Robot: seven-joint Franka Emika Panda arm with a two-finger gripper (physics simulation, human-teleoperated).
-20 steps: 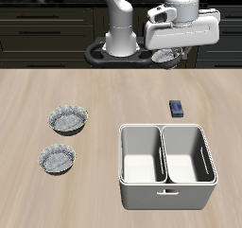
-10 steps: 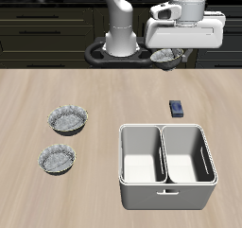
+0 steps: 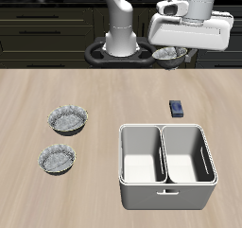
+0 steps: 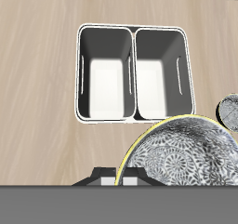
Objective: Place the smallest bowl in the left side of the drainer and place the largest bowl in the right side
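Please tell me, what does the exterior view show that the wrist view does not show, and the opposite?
Only the exterior view shows the largest bowl and all of the slightly smaller bowl on the table, plus the robot's arm. Only the wrist view shows the smallest bowl close up, with its patterned surface. Both show the drainer with its two empty compartments, and the wooden table. The claw carries the smallest bowl high above the table.

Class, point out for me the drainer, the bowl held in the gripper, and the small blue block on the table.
drainer (image 3: 166, 185): exterior view, front wall.
smallest bowl (image 3: 168, 55): exterior view, rim under the gripper.
small blue block (image 3: 177, 108): exterior view, top face.
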